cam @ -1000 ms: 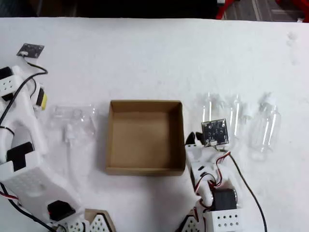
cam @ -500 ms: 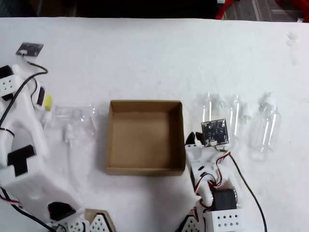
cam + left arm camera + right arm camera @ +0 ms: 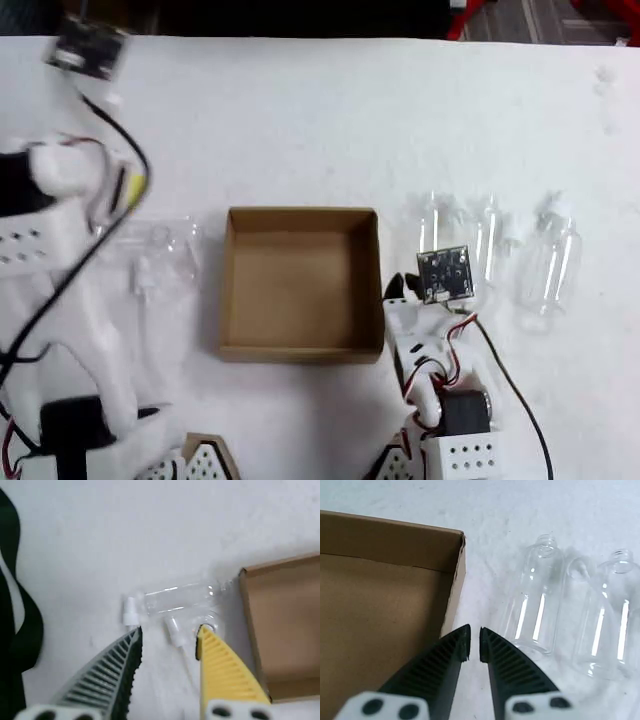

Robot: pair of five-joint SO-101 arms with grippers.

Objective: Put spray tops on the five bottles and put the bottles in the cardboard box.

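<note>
**Box empty; no bottle packed**

High view: the cardboard box (image 3: pixel 300 282) sits mid-bench (image 3: pixel 320 120) and holds nothing. Three clear bottles (image 3: pixel 548 262) lie just right of it. A clutter of bottles and spray tops (image 3: pixel 150 260) lies just left. By my judgement, all capping and packing remains to be done.

Left wrist view: the left jaws stand released above a lying bottle (image 3: pixel 177 599) and a loose spray top (image 3: pixel 174 629).

Right wrist view: the right jaws are clenched on nothing near the box's right wall. Two uncapped bottles (image 3: pixel 536 597) lie beyond.

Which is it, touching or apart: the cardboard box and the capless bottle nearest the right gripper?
Apart. The right wrist view shows bare table between the cardboard box and the bottle.
</note>
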